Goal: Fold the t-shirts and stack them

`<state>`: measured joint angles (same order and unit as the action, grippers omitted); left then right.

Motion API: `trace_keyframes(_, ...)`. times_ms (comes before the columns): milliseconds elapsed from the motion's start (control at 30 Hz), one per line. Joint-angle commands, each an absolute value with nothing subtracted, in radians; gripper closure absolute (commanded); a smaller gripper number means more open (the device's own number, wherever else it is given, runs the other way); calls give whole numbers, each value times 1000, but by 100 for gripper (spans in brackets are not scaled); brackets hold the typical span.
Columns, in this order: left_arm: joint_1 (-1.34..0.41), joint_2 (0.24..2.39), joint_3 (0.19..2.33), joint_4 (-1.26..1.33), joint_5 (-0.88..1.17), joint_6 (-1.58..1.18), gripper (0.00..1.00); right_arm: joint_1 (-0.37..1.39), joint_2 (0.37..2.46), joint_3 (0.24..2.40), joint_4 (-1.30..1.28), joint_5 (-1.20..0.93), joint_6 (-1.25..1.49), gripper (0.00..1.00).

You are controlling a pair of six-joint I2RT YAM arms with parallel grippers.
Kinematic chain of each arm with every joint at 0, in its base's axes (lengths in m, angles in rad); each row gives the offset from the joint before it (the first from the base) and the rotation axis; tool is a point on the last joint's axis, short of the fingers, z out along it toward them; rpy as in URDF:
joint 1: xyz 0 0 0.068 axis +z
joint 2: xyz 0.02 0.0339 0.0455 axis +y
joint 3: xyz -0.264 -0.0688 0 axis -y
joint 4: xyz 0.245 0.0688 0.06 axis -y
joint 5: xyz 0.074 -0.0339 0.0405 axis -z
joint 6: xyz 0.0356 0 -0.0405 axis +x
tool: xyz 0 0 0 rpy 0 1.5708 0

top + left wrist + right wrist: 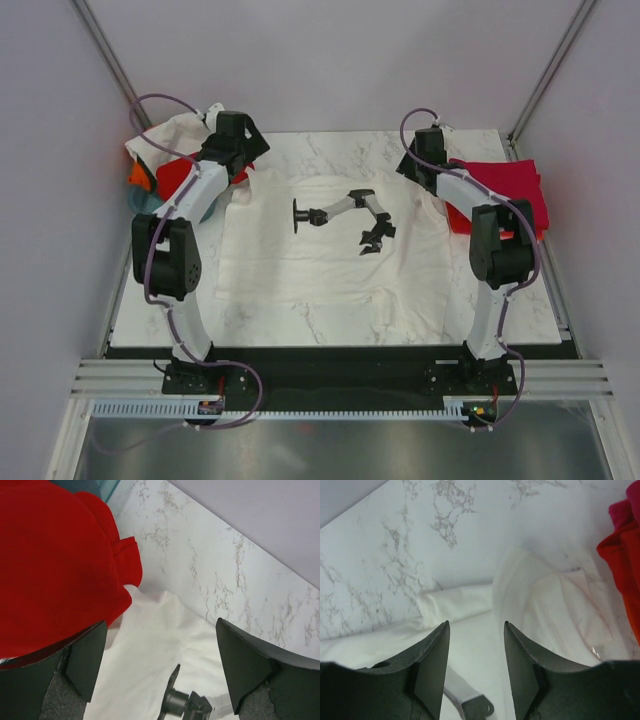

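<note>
white cloth: one large white t-shirt [330, 265], spread flat across the middle of the marble table [330, 150], its collar end toward the right and the sleeves reaching out to the far and near sides.
red cloth: a bright red t-shirt [50, 555], bunched at the far left corner and touching the white shirt's far left hem corner. beside it sit a scrap of orange cloth [140, 175] and a teal basket [148, 205].
crimson-pink t-shirt [510, 185]: lying flat at the far right edge of the table.
small black-and-white jointed arm picture [340, 212]: printed on the white shirt, near its centre.
left arm: elbow raised over the left side, forearm stretched to the far left corner. the left gripper [160, 630] hangs over the white shirt's far left hem corner by the red shirt, fingers spread wide, holding nothing.
right arm: a mirror pose, forearm reaching to the far right. the right gripper [476, 625] hangs over the white shirt's far sleeve, fingers parted with a narrower gap, nothing between them.
</note>
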<state>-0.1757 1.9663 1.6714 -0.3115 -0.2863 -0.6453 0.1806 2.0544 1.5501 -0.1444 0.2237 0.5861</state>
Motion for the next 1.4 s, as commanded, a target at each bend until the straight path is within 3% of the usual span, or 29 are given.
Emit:
trace_keyframes(0, -183, 1801, 1573, -296, -347, -589, 3, 192, 1909, 1433, -16, 141, 594, 45)
trace_keyframes(200, -186, 1602, 1310, -207, -197, -598, 1, 233, 1797, 1302, 46, 60, 612, 37)
trace_keyframes(500, -193, 1217, 910, -152, -199, -650, 3, 268, 1470, 979, 3, 161, 728, 43)
trace_keyframes(733, -193, 932, 602, -185, -166, -752, 10, 268, 1203, 827, -332, 365, 721, 41)
trace_keyframes(967, -193, 856, 440, -201, -173, -799, 11, 271, 1027, 724, -662, 358, 784, 44)
trace_keyframes(1367, -192, 838, 402, -210, -147, -807, 12, 350, 933, 612, -890, 235, 917, 51)
